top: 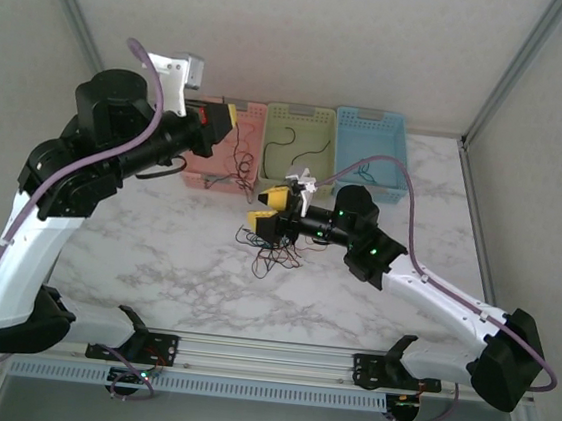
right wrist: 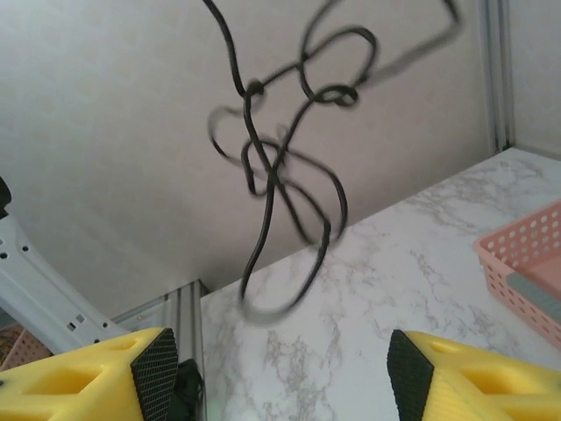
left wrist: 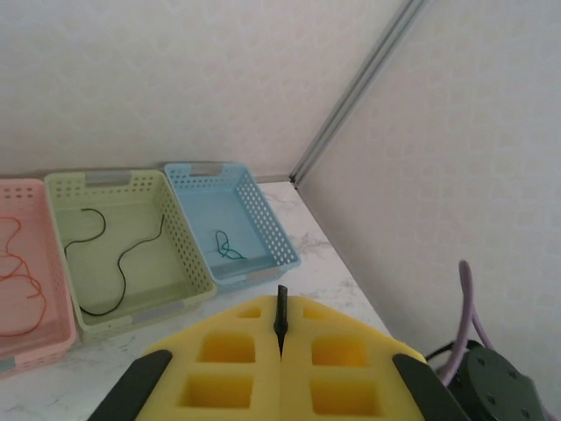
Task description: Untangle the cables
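Observation:
My left gripper [top: 222, 122] hangs raised in front of the pink basket [top: 204, 180]. Its yellow fingers are shut on a black cable whose short end [left wrist: 281, 314] sticks up between them. That black cable [right wrist: 280, 175] dangles in knotted loops ahead of my right gripper [right wrist: 280, 377]. The right gripper [top: 266, 207] is open, with nothing between its pads [right wrist: 158, 373]. A tangle of thin cables [top: 274, 255] lies on the marble table just below it. Single cables lie in the baskets: red [left wrist: 13, 263], black [left wrist: 123, 263], teal [left wrist: 226, 246].
Three baskets stand in a row at the back wall: pink [left wrist: 35, 338], green [left wrist: 145, 311], blue [left wrist: 263, 219]. A metal frame post [left wrist: 351, 96] rises in the right corner. The purple hose [top: 414, 235] of the right arm arcs over the blue basket.

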